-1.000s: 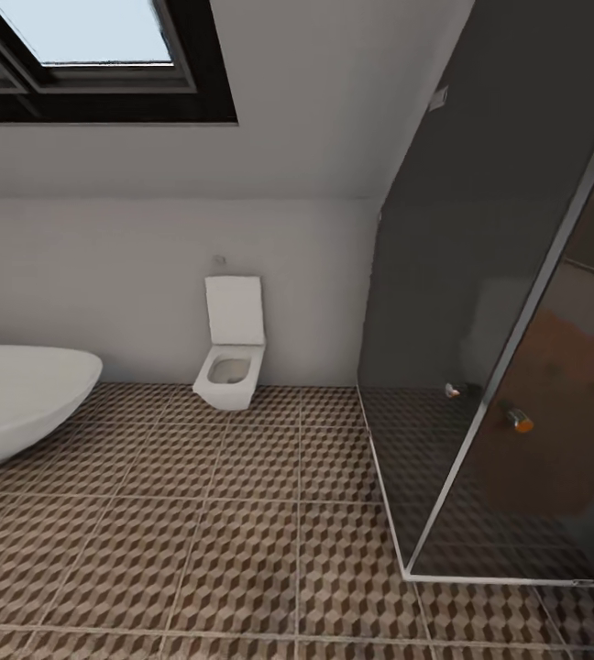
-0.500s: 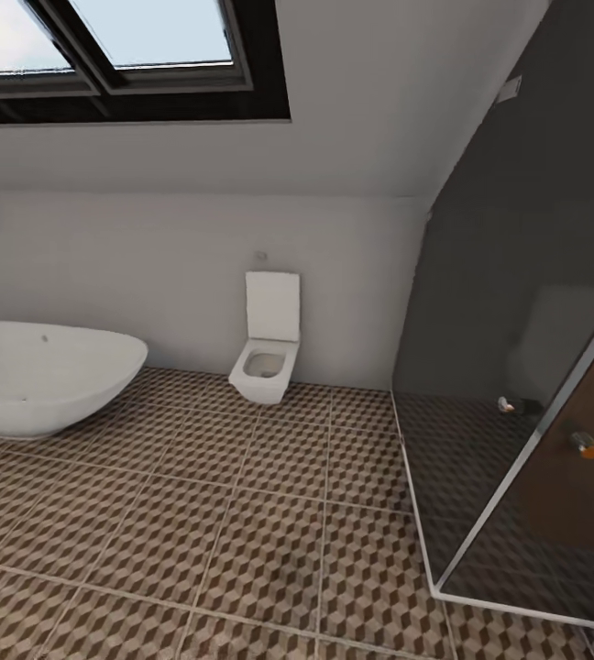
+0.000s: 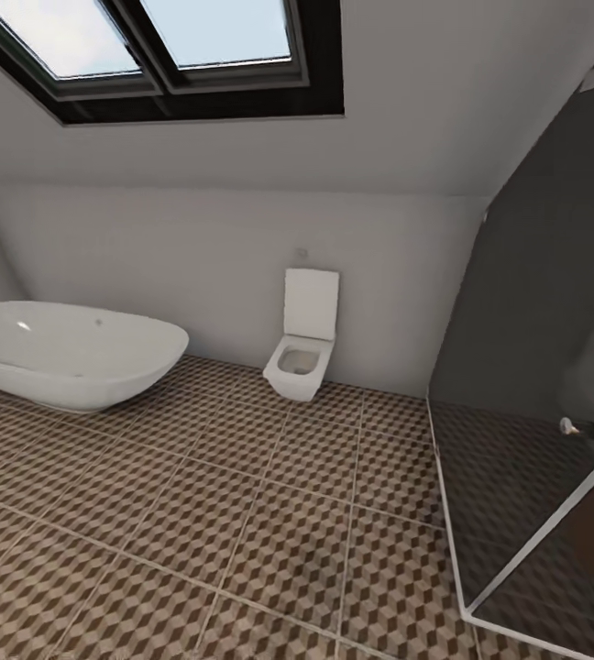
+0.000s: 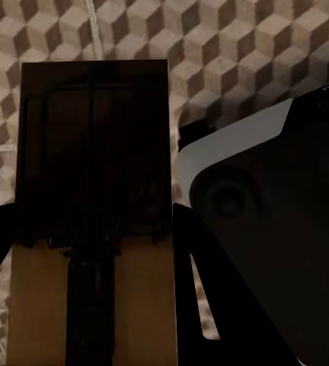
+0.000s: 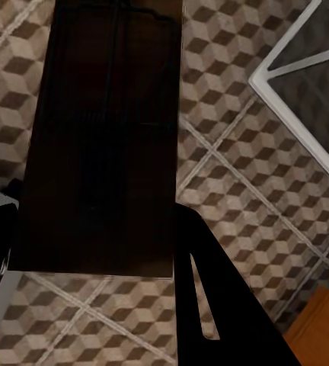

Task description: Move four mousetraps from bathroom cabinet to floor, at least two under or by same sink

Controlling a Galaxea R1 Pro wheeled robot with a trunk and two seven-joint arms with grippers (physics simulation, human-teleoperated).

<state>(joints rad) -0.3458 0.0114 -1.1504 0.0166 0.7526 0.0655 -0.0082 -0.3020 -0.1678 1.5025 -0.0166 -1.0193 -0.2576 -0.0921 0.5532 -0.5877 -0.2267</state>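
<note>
On the bathroom floor [image 3: 242, 513], from 6 o'clock up to the far wall, no mousetrap lies on the cube-patterned tiles. A white bathtub [image 3: 77, 353] stands at 9 o'clock, a white toilet [image 3: 304, 353] near 12 o'clock, and a dark glass shower screen [image 3: 535, 385] at 3 o'clock. I see neither the cabinet nor the sink, so I judge the task hardly begun: at most two traps are left to fetch. Each wrist view shows dark parts over tiles, and I cannot tell how wide either tool stands, but each holds a mousetrap.
</note>
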